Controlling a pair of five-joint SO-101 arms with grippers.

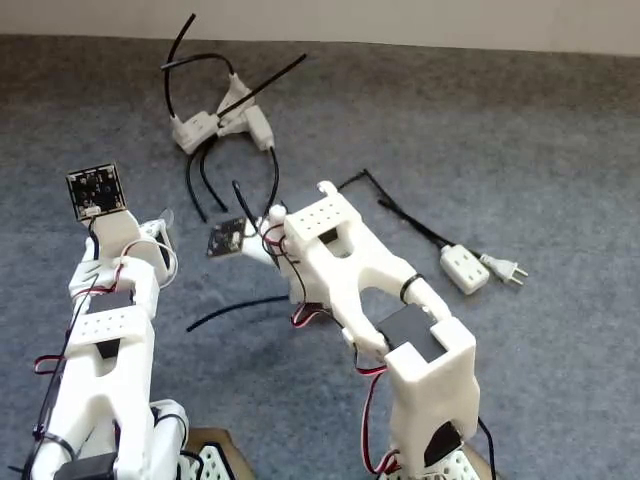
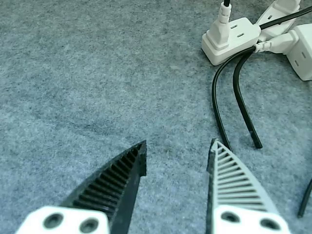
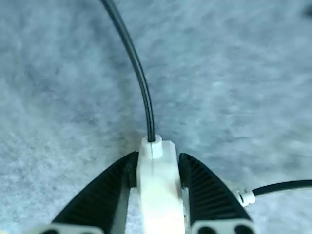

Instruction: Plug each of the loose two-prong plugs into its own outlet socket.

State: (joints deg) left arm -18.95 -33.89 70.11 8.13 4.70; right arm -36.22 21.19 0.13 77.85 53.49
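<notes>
Pincers first: my right pincer (image 3: 157, 157) is clamping a white outlet socket by its body, with one black ribbed finger pressing on each side. Its black cord (image 3: 139, 73) is leaving the end that faces away from my wrist and curving off across the grey felt of the desk (image 3: 243, 73). Just beside my grip, a second cord end (image 3: 246, 196) with a white collar is lying on the felt.

My left pincer (image 2: 179, 144) is hanging open and holding nothing, its black finger and its white finger spread over bare desk. Ahead of it a near outlet socket (image 2: 241, 31) is lying with a seated plug (image 2: 223, 19) standing in it, and a second socket (image 2: 303, 48) is lying just beside that one. Two loose black cords (image 2: 217, 97) are curving away from these sockets toward me. They are lying between my open pincer and the sockets.

From above, that pair of sockets is sitting at the far side of the desk, with cords looping around it. Another outlet socket (image 1: 464, 268) is lying well apart from them, out on my right. A two-prong plug (image 1: 503, 268) is resting just beside it, prongs pointing away from it. My right arm (image 1: 340, 260) is stretching over the middle of the desk and covering the outlet socket I am gripping. A stray cord (image 1: 235, 312) is running out from beneath it.
</notes>
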